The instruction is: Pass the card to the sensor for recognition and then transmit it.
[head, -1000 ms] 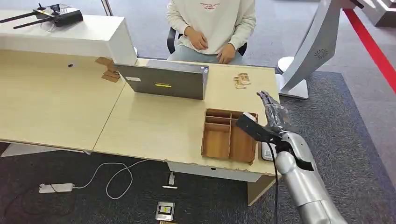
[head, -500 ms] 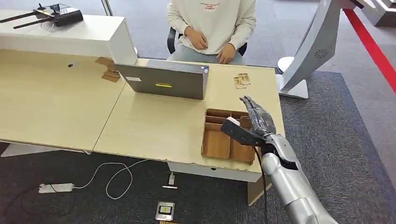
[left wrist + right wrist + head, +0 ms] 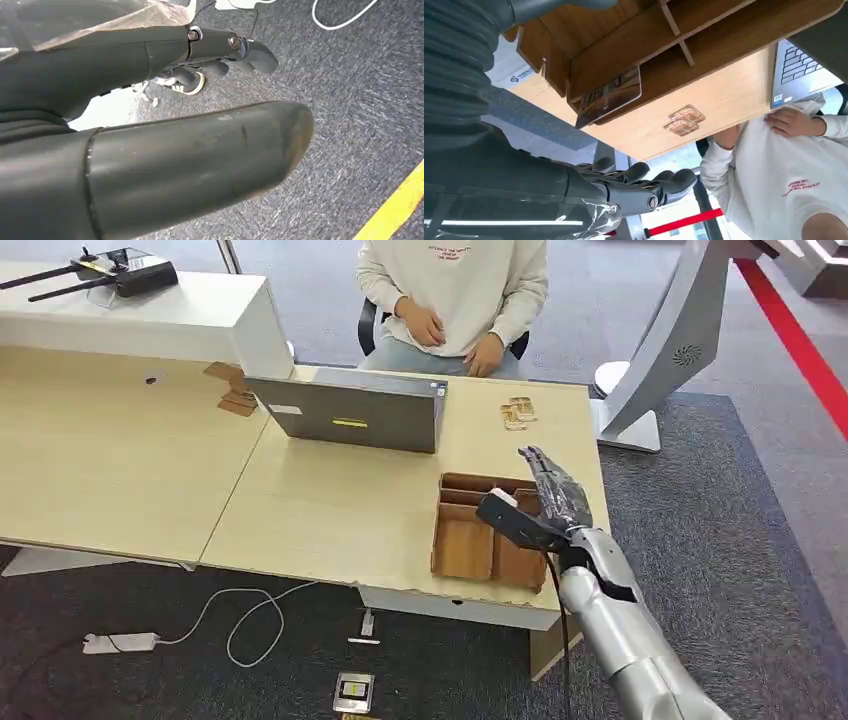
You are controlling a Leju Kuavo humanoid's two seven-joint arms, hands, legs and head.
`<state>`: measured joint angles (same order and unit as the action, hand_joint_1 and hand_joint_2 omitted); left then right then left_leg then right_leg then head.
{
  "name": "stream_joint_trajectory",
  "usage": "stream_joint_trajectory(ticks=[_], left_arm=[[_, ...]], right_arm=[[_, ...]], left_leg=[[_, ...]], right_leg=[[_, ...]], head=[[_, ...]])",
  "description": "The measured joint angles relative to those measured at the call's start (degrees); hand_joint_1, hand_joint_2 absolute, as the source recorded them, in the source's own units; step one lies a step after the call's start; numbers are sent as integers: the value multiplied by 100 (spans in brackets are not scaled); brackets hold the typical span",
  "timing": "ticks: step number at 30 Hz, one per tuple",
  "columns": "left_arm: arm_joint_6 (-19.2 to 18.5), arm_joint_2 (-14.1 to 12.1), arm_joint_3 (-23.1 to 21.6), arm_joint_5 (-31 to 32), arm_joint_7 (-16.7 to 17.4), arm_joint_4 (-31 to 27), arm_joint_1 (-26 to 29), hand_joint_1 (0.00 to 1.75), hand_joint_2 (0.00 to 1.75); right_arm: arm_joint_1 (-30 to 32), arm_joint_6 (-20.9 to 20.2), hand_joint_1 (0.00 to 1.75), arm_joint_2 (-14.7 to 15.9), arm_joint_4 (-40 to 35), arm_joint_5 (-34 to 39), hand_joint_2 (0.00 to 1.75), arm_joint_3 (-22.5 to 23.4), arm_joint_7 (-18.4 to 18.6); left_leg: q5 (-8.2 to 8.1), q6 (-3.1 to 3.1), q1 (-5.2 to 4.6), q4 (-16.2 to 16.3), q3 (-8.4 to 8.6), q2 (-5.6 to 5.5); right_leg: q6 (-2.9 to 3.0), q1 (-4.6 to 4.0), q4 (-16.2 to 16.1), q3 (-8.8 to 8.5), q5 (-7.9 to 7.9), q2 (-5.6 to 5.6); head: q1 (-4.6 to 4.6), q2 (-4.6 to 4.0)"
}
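Even, bright overhead light on the desk point(image 3: 330, 510) — soft, faint shadows beside the laptop point(image 3: 350, 415). The head view is sharp. The left hand point(image 3: 150, 165) sits blurred, very close — its thumb carries a dull sheen.

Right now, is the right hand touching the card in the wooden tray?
Apart. In the right wrist view, the right hand is spread with nothing in it, and open space lies between it and the card leaning in the wooden tray.
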<state>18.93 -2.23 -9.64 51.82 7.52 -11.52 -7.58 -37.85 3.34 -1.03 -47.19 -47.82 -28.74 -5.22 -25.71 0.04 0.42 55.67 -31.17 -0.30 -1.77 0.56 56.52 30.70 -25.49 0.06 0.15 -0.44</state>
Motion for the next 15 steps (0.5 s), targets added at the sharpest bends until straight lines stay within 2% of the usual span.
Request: stream_joint_trajectory(ticks=[15], left_arm=[[17, 0, -22, -2, 7, 0, 23, 0, 0]], right_arm=[[-80, 103, 0, 4, 369, 57, 175, -35, -39]], left_leg=[[0, 0, 0, 0, 0, 0]], right_leg=[[0, 0, 0, 0, 0, 0]], head=[[0, 0]])
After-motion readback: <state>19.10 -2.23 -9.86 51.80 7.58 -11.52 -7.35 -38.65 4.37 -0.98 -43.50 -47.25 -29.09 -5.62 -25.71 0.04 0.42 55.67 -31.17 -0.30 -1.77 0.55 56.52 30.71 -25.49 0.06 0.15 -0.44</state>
